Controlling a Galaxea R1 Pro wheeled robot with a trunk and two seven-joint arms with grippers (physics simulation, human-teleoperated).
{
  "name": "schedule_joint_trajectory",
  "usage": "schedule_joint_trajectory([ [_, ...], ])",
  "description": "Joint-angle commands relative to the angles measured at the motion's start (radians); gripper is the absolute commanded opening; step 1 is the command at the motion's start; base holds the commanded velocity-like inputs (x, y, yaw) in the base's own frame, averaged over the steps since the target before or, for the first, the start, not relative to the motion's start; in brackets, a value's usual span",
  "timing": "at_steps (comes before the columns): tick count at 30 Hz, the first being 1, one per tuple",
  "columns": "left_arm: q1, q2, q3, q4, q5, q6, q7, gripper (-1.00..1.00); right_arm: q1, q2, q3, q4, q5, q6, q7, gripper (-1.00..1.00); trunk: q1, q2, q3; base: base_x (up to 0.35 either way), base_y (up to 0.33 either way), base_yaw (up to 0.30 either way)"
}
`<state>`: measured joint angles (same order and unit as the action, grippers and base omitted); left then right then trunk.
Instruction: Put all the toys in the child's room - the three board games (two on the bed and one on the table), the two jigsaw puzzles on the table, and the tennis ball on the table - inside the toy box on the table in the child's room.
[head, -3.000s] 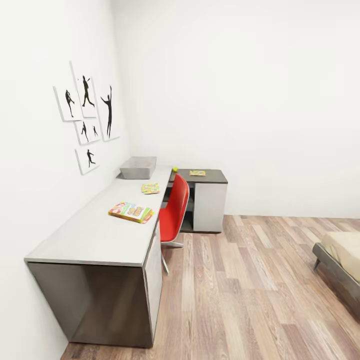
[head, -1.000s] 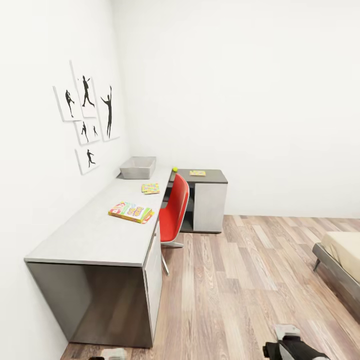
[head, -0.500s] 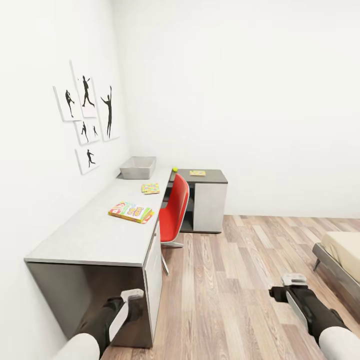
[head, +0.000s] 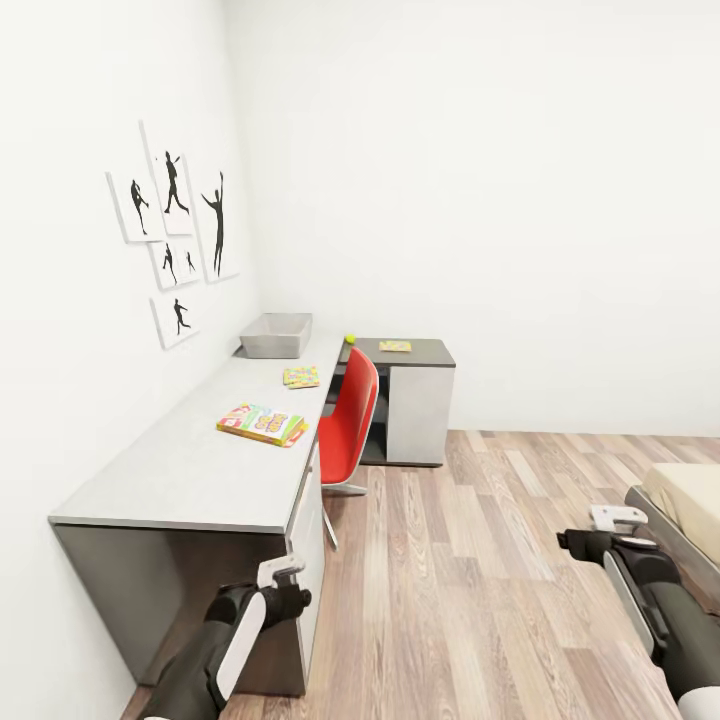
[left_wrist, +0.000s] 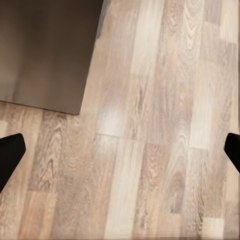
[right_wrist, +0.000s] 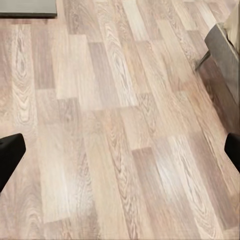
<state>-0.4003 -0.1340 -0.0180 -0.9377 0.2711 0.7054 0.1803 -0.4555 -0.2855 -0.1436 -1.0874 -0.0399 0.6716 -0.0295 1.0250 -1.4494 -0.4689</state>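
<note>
My left gripper (head: 285, 585) sits low ahead of me, forearm angled up and inward. My right gripper (head: 612, 528) is raised higher, out to the side. Both wrist views show jaws spread wide, holding nothing.

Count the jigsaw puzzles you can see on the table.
2. One jigsaw puzzle lies on the pale table top near the red chair; the other lies on the lower dark section.

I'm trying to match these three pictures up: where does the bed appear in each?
Head view: the bed is at the right edge, low down.
Right wrist view: its grey frame and a leg cut across one corner.
Left wrist view: the table shows its dark end panel here.
Shared landmark: the wood plank floor.
</note>
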Motion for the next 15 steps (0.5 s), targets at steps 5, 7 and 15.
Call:
schedule_joint_trajectory([
  [5,0.011,-0.003,-0.017,-0.009,0.027,0.006,0.010,1.00,0.032,0.001,-0.007,-0.069,-0.004,0.008,0.001,1.00,0.000,-0.001,-0.001,0.000,0.000,0.000],
  [7,0.015,-0.004,-0.021,-0.002,0.039,-0.007,0.010,1.00,0.039,0.005,-0.007,-0.086,-0.003,0.006,0.001,1.00,0.000,-0.001,-0.001,0.000,0.000,0.000],
  [15,0.020,-0.008,-0.023,0.010,0.049,-0.019,0.005,1.00,0.042,0.007,-0.006,-0.096,-0.003,0.004,0.001,1.00,0.000,-0.001,-0.001,0.000,0.000,0.000],
])
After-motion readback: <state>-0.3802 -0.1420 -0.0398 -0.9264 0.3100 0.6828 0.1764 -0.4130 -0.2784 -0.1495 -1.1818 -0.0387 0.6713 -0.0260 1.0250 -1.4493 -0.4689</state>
